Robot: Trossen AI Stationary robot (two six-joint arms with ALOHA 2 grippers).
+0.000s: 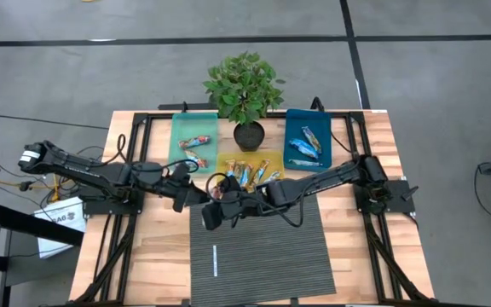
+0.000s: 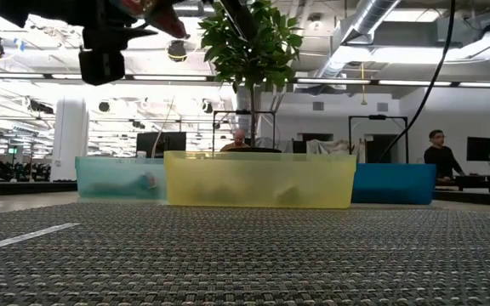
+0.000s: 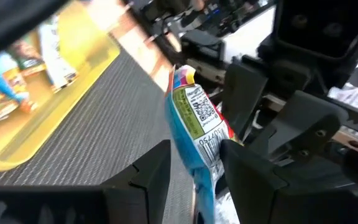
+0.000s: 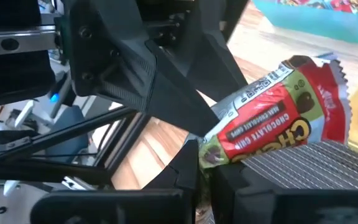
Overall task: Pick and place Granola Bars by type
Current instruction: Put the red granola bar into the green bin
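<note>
Above the mat (image 1: 262,247), both claws apparently meet at one half-hidden granola bar (image 4: 272,118).

Grey floor (image 1: 450,85) with dark lines; bright hall, ceiling ducts (image 2: 373,34) overhead

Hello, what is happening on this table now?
Two dark robot arms sort wrapped granola bars into coloured plastic bins. Both grippers meet above the dark ribbed mat. The right gripper is shut on a red and green chocolate chip bar. The left gripper has the same bar between its fingers. Other bars lie in the green bin, yellow bin and blue bin.
</note>
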